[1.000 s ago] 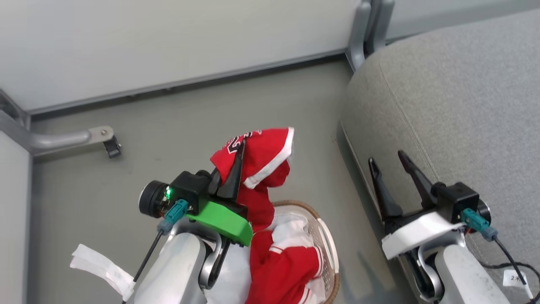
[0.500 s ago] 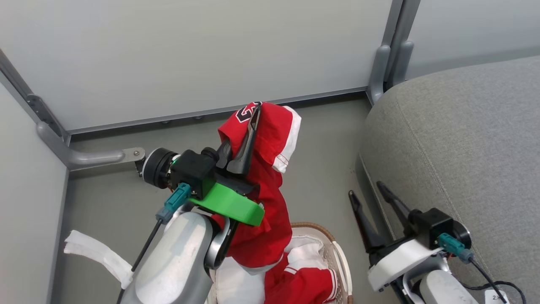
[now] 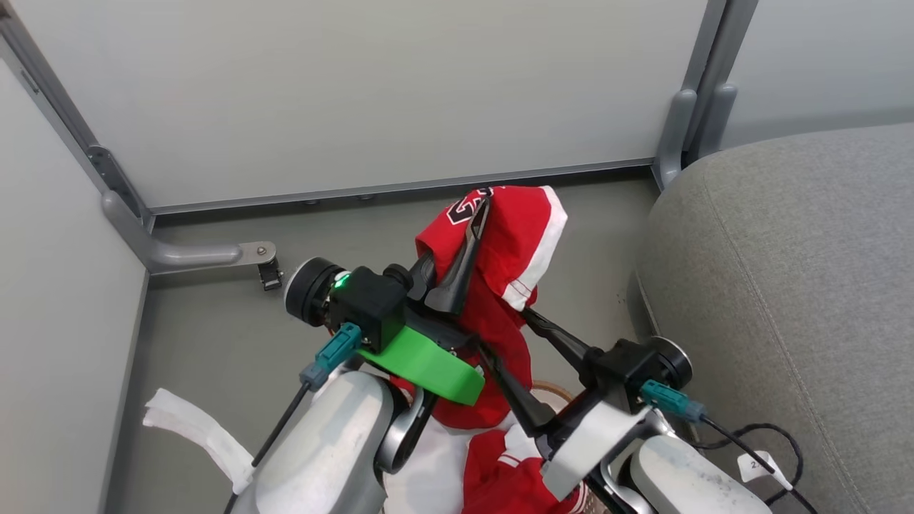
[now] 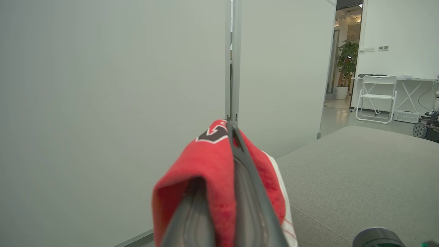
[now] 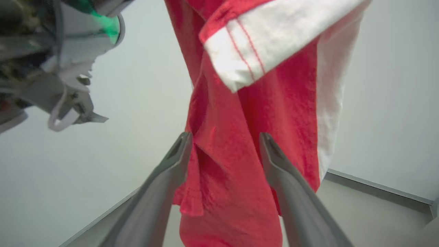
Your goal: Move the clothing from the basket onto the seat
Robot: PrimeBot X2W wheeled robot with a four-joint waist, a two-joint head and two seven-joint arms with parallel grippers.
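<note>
The left wrist view shows the left gripper (image 4: 229, 125) with fingers pinched on a fold of the red basketball garment (image 4: 205, 161) with white trim. The right wrist view shows the right gripper (image 5: 225, 135) with fingers spread wide either side of the hanging cloth. In the head view the garment hangs above the white plastic basket (image 3: 550, 389) with a brown woven rim, and the large grey fabric seat (image 3: 785, 285) lies right of the basket.

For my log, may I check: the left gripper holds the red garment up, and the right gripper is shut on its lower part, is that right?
Not quite. The right gripper is open: in the right wrist view its fingers stand apart on either side of the hanging garment. The left gripper does hold the garment up.
</note>
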